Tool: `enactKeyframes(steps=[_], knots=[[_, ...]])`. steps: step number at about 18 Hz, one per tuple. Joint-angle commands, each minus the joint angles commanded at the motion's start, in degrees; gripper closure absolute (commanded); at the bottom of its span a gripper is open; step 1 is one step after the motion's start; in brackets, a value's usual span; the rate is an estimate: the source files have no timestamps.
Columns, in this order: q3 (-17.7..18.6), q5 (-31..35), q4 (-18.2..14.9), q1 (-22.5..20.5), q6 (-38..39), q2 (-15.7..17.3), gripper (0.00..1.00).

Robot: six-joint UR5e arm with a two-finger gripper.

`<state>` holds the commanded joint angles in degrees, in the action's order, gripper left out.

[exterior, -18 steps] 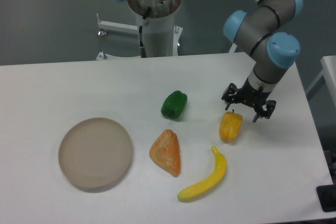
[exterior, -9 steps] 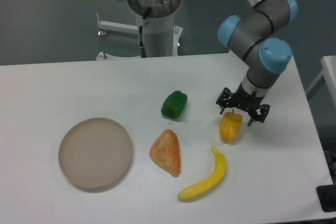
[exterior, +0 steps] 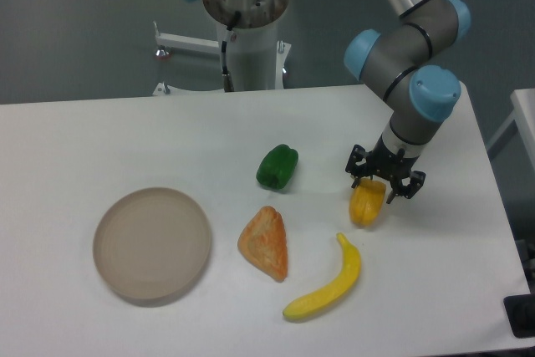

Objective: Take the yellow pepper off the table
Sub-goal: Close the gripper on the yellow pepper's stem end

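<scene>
Pincer [exterior: 384, 187] partly closed, low over the far end of the yellow pepper [exterior: 366, 205], not yet pinching it. Pepper lying on the counter [exterior: 125, 140], right of the green pepper [exterior: 277, 166]. Closing and lifting left to do.

Table [exterior: 125, 131] is seen plain white. Yellow pepper [exterior: 366, 205], glossy yellow-orange, is found just under the black fingers [exterior: 356, 175]. Green pepper [exterior: 277, 166], deep glossy green, is seen left of the fingers. Orange wedge [exterior: 265, 242] is mottled orange. Banana [exterior: 328, 288] is bright yellow. Plate [exterior: 151, 245] is dull beige. Arm [exterior: 410, 56] is grey with light blue caps.
</scene>
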<state>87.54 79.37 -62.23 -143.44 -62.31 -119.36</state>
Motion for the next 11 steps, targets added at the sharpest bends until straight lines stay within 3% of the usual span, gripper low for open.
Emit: enactKeyframes(steps=[6,11], knots=[[-2.54,-0.17,-0.35,-0.18,0.00,0.09,0.45],[-9.74,0.35,-0.53,0.09,-4.47,-2.37,0.45]])
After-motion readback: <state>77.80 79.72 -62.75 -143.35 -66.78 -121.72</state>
